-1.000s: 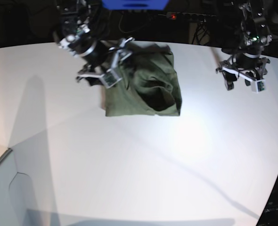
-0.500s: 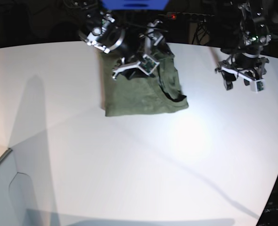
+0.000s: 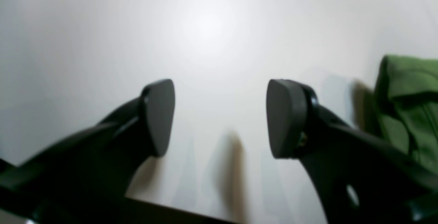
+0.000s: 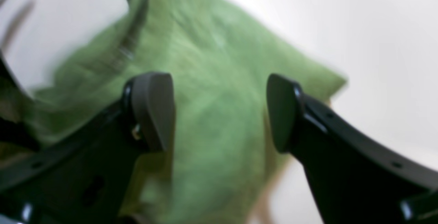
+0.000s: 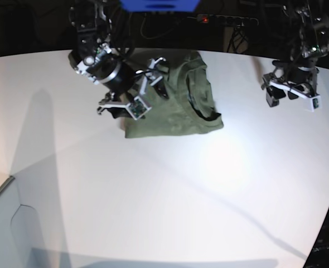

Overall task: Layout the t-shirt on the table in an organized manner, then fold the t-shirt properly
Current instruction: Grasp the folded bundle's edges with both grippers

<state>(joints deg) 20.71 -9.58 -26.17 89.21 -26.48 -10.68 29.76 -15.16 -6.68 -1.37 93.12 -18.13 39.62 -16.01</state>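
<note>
- The t-shirt [image 5: 173,103] is seen lying in a compact, partly folded bundle on the far middle part of the bench [image 5: 170,201], with its collar showing as a dark curve near one corner.
- The right end effector [image 5: 132,92] is held directly over the near-left part of the bundle; in its wrist view olive cloth [image 4: 212,90] fills the space below and between the two pads.
- Its jaws are spread wide, and nothing is seen pinched between them.
- The left end effector [image 5: 291,95] is held well apart from the shirt, above bare bench; in its wrist view only an edge of green cloth [image 3: 407,104] appears, off to one side.
- Its jaws are also spread, with only white surface visible between the pads.
- The right arm is judged clearly the nearer one; the shirt lies beneath it, while for the left arm the shirt lies sideways, toward the other arm.
- The bundle's longer extent is judged to run roughly across the line joining the two end effectors, though the bunching makes this uncertain.
- The layout step is judged unfinished: sleeves and hem cannot be made out as spread flat.
</note>
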